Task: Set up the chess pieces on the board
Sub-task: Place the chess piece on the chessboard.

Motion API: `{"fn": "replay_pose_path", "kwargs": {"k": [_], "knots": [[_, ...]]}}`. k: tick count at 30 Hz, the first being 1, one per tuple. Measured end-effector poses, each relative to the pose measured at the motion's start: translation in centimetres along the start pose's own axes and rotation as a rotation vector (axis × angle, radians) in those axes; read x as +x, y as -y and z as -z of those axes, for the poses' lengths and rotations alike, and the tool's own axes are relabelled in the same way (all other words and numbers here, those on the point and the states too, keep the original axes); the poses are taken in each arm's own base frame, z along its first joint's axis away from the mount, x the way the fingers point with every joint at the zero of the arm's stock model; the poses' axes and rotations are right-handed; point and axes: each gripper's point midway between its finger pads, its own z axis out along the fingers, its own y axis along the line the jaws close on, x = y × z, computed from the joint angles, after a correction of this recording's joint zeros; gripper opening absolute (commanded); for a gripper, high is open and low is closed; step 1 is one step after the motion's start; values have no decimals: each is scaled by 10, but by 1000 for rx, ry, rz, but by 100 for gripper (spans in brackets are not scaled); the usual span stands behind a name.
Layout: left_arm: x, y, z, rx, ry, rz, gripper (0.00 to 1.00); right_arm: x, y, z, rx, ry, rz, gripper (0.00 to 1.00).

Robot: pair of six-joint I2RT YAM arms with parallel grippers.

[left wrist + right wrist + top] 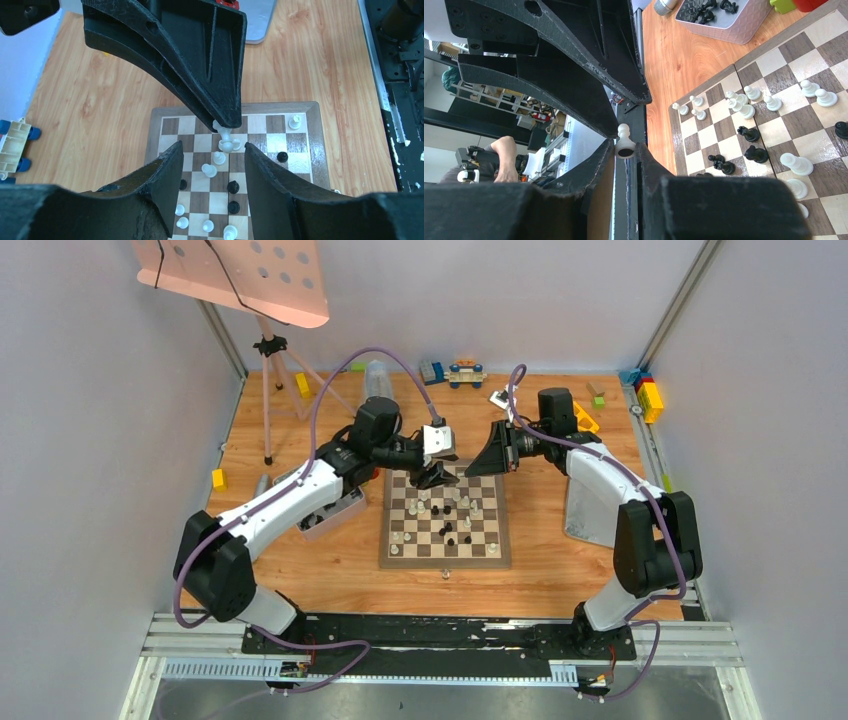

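Note:
The board (445, 530) lies mid-table with several white chess pieces (209, 170) and black pieces (233, 187) scattered on its squares. Both grippers meet above its far edge. My right gripper (625, 148) is shut on a white piece (624, 142), gripping it by its base. In the left wrist view that white piece (227, 142) hangs from the right gripper's tip (226, 120), just beyond my left gripper (212, 155). The left gripper stands open with nothing between its fingers. More pieces show on the board (791, 102) in the right wrist view.
A pink bin (744, 27) holding black pieces sits left of the board, behind the left arm. A grey metal tray (583, 508) lies on the right. Toy blocks (465, 371) line the back edge, a yellow block (218, 478) lies left, and a music stand (268, 370) stands back left.

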Motion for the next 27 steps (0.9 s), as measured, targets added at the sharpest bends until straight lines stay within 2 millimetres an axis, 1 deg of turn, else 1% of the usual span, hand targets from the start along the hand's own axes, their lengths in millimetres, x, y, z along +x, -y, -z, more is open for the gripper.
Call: {"fn": "replay_pose_path", "kwargs": {"k": [3, 8, 12, 14, 16, 19, 20, 21, 22, 24, 27], "knots": [[0, -1, -1, -1, 3, -3, 49, 0, 0, 0, 0, 0, 1, 2], [1, 1, -5, 9, 2, -4, 44, 0, 0, 0, 0, 0, 1, 1], [2, 4, -8, 19, 0, -7, 37, 0, 0, 0, 0, 0, -2, 2], [3, 5, -9, 22, -2, -7, 33, 0, 0, 0, 0, 0, -1, 1], [5, 5, -10, 25, -6, -8, 26, 0, 0, 0, 0, 0, -2, 2], [6, 6, -10, 30, -10, -5, 19, -1, 0, 0, 3, 2, 2, 2], [7, 6, -10, 31, -11, -7, 15, -1, 1, 0, 3, 2, 4, 2], [7, 6, -10, 30, -11, -8, 13, -1, 0, 0, 2, 2, 6, 2], [7, 6, -10, 30, -11, -10, 9, -1, 0, 0, 2, 2, 5, 4], [7, 6, -10, 31, -12, -11, 3, -1, 1, 0, 5, 3, 6, 8], [8, 7, -9, 33, -21, -9, 0, -1, 2, 0, 12, 5, 4, 15]]}}
